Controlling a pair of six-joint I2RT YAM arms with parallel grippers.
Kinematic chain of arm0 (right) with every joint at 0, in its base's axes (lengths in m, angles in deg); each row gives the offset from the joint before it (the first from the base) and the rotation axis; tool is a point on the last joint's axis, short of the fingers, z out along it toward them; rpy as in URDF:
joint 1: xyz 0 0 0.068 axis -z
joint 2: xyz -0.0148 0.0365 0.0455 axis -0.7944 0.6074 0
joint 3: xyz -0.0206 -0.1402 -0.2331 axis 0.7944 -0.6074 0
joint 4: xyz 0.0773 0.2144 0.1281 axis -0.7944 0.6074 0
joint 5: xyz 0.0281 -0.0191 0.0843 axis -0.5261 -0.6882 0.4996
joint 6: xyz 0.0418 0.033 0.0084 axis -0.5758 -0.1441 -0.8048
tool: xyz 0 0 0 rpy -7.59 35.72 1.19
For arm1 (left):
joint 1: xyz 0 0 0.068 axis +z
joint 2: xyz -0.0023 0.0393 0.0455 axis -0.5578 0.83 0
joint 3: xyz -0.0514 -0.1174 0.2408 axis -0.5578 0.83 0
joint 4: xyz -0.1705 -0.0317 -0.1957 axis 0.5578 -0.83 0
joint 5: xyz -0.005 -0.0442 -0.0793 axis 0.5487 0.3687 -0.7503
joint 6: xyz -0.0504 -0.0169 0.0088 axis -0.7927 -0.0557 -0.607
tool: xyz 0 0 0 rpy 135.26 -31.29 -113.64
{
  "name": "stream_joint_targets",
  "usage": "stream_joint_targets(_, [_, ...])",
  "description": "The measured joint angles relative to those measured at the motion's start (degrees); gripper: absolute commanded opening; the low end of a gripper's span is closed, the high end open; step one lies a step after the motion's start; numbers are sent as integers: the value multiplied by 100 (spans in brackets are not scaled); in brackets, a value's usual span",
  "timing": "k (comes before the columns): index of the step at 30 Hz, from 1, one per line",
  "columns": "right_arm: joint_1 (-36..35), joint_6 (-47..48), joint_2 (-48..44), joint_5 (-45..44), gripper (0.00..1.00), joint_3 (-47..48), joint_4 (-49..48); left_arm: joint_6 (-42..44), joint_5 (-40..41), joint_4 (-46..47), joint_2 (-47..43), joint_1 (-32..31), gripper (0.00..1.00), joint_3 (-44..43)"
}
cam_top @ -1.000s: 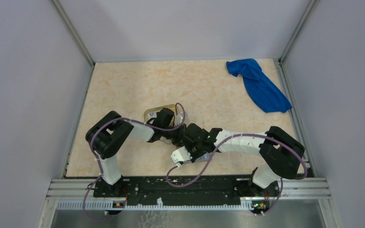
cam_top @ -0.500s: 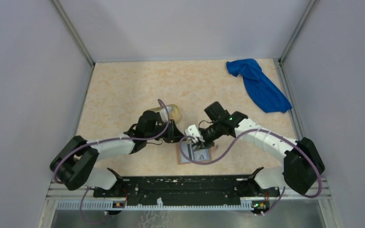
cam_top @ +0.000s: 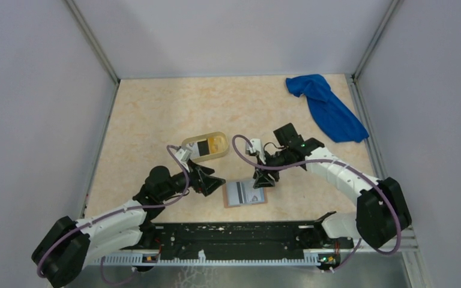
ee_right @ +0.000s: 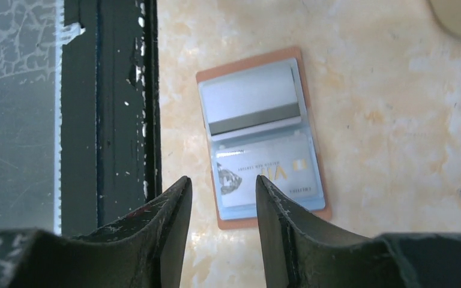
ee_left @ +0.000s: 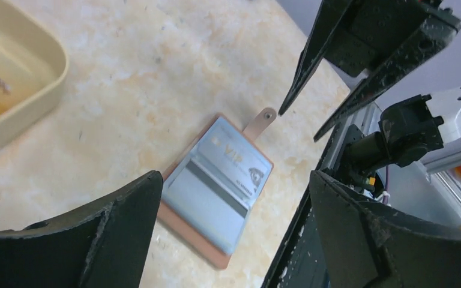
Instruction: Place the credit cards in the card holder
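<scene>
Arms have both backed off the tan leather-like bifold card holder (cam_top: 245, 193), which now lies open flat on the counter at lower centre, with grey-blue plastic credit cards (ee_right: 269, 174) seated in its slots. You can read that as an insertion finished. Left fingers (ee_left: 96, 234) have sprung wide and are empty. Right fingers (ee_right: 162, 234) stand narrowly parted above the holder, gripping and touching nothing.

See crumpled blue cloth (cam_top: 327, 108) at far-right corner of beige marbled table (cam_top: 156, 114). Find pale yellow oval tray (cam_top: 216, 157) nr centre, well apart from cloth. Note black rail (cam_top: 228, 234) along near edge, grey walls on 3 sides.
</scene>
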Motion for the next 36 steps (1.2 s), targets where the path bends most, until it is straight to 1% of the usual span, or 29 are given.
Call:
stream_joint_targets(3, [210,-247,184,-111,44,-87,26,-205,192,214,9,0,99,339])
stream_joint_targets(6, [269,-398,466,-173,43,-87,37,-407,382,275,192,0,97,431])
stream_joint_targets(9, [284,-566,737,-227,43,-90,59,-562,481,199,463,0,90,396])
stream_joint_targets(13, [286,-789,1071,-297,43,-83,68,-743,511,-271,789,0,74,127])
stream_joint_targets(17, [289,-1056,1523,-452,42,-46,76,-881,511,-715,977,0,57,-140])
stream_joint_targets(19, [295,-1211,1746,-557,41,-9,90,-981,518,-896,1064,0,49,-188])
stream_joint_targets(20, [299,-1255,1823,-592,41,4,81,-1016,518,-984,1110,0,48,-195])
stream_joint_targets(27, [380,-1617,1987,-811,42,70,55,-1147,439,-1429,1482,0,45,-339])
stream_joint_targets(36, [448,-1790,2190,-750,44,192,70,-1115,76,-1534,2017,-46,44,-634])
